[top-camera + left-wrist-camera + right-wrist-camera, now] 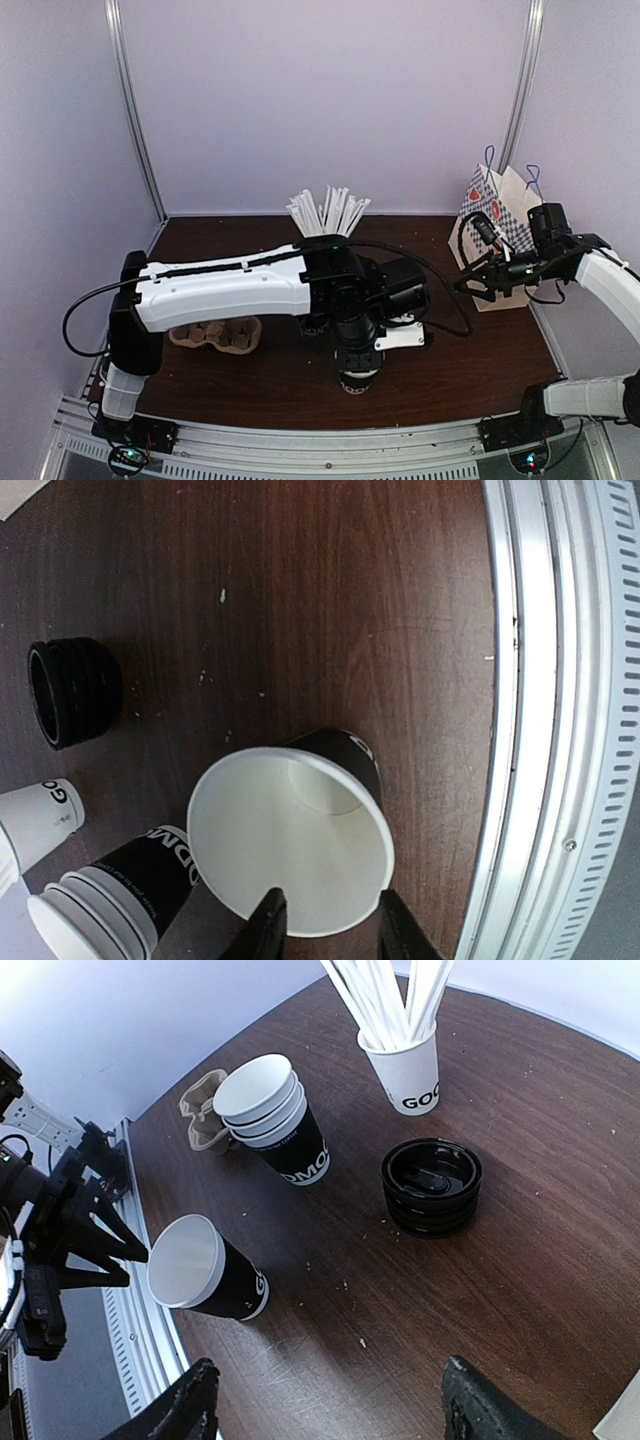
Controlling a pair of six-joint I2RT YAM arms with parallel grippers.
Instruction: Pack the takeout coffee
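Overhead, dark wooden table (pixel 250 390), lilac walls (pixel 330 100)

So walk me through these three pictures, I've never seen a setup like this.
This is a robot with two arms bolted to the near edge of a dark wooden table. One picture comes from a fixed camera above and behind the arms. The other two come from small cameras on each wrist, looking down past that arm's own fingers.

On the table are a white cup of straws, a stack of black cups, a stack of black lids, a cardboard cup carrier, a patterned paper bag and a single black paper cup with no lid on.

The left gripper is at that cup's rim with its fingers apart; whether it touches the cup is unclear. The right gripper hangs open and empty, up by the bag.
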